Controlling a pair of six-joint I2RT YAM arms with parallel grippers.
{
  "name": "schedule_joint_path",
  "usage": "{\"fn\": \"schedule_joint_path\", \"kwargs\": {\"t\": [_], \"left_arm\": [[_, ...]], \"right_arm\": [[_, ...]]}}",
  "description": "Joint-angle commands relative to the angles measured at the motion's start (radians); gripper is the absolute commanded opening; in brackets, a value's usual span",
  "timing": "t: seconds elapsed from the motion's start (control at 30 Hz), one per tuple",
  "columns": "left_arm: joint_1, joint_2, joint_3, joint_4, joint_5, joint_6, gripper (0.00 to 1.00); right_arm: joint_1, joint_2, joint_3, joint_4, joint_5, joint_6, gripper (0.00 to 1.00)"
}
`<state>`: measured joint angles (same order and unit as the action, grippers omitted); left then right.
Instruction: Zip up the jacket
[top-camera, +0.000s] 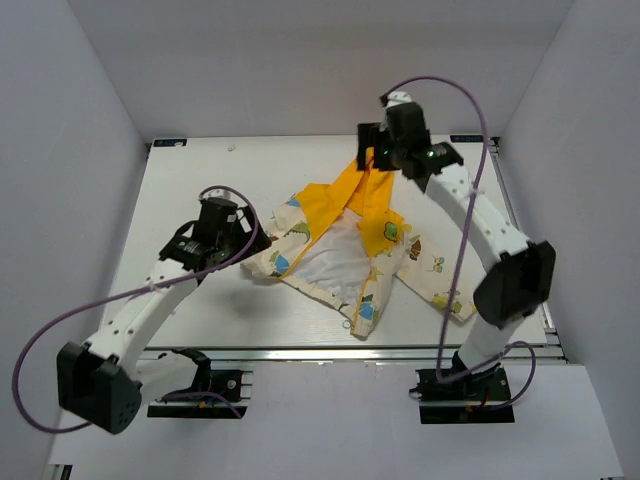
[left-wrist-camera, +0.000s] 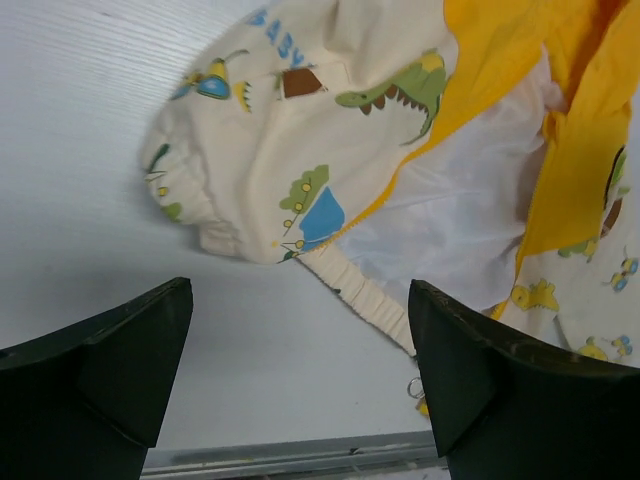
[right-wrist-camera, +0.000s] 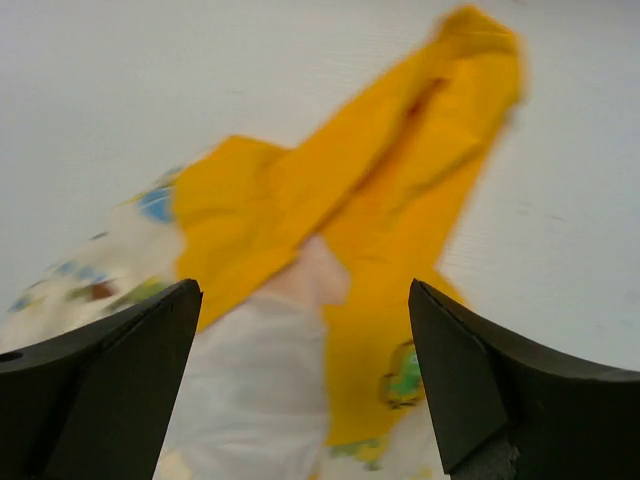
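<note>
The jacket (top-camera: 350, 250) lay open and unzipped in the middle of the desk (top-camera: 200, 170), white lining up. Its yellow hood (top-camera: 372, 180) pointed to the far edge and its sleeves spread to either side. The left pincer (left-wrist-camera: 300, 290) hovered near the cuff (left-wrist-camera: 175, 175) of the sleeve on the left, its fingers (left-wrist-camera: 110, 360) wide apart with nothing between them. The right pincer (right-wrist-camera: 300, 290) hung over the hood, fingers likewise wide apart and holding nothing. The elastic hem (left-wrist-camera: 365, 295) faced the desk's near edge.
</note>
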<state>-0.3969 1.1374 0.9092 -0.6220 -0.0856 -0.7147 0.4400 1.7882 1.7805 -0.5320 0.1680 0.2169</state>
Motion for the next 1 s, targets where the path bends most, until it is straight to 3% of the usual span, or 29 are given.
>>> {"fn": "schedule_joint_path", "kwargs": {"t": [0.0, 0.1, 0.23, 0.33, 0.4, 0.53, 0.63, 0.77, 0.83, 0.87, 0.9, 0.97], "left_arm": [[0.003, -0.102, 0.091, -0.209, -0.184, -0.056, 0.98], [0.009, -0.122, 0.129, -0.338, -0.259, -0.112, 0.98], [0.013, -0.148, 0.123, -0.412, -0.281, -0.155, 0.98], [0.015, -0.183, 0.134, -0.511, -0.331, -0.216, 0.98], [0.016, -0.209, 0.145, -0.571, -0.387, -0.241, 0.98], [0.016, -0.272, 0.174, -0.608, -0.439, -0.249, 0.98], [0.016, -0.28, 0.181, -0.601, -0.447, -0.241, 0.98], [0.016, -0.26, 0.194, -0.587, -0.442, -0.235, 0.98], [0.016, -0.251, 0.192, -0.573, -0.434, -0.232, 0.98], [0.016, -0.242, 0.191, -0.57, -0.433, -0.23, 0.98], [0.016, -0.237, 0.188, -0.564, -0.427, -0.227, 0.98], [0.016, -0.234, 0.181, -0.526, -0.411, -0.201, 0.98]], "right_arm": [[0.231, -0.093, -0.174, 0.033, -0.001, 0.028, 0.89], [0.392, -0.098, -0.302, 0.113, -0.048, 0.07, 0.89], [0.564, 0.069, -0.176, 0.061, -0.045, -0.022, 0.89], [0.623, 0.242, 0.011, -0.015, 0.031, -0.053, 0.89], [0.631, 0.345, 0.118, -0.034, -0.017, -0.068, 0.89], [0.641, 0.43, 0.128, 0.024, -0.053, -0.059, 0.89], [0.641, 0.496, 0.119, 0.032, 0.01, -0.03, 0.89], [0.64, 0.524, 0.096, -0.008, 0.178, 0.05, 0.72], [0.638, 0.504, 0.048, -0.014, 0.252, 0.075, 0.45], [0.64, 0.49, 0.025, -0.003, 0.274, 0.076, 0.13], [0.64, 0.469, -0.002, 0.007, 0.281, 0.076, 0.0], [0.638, 0.374, -0.097, 0.038, 0.28, 0.059, 0.0]]}}
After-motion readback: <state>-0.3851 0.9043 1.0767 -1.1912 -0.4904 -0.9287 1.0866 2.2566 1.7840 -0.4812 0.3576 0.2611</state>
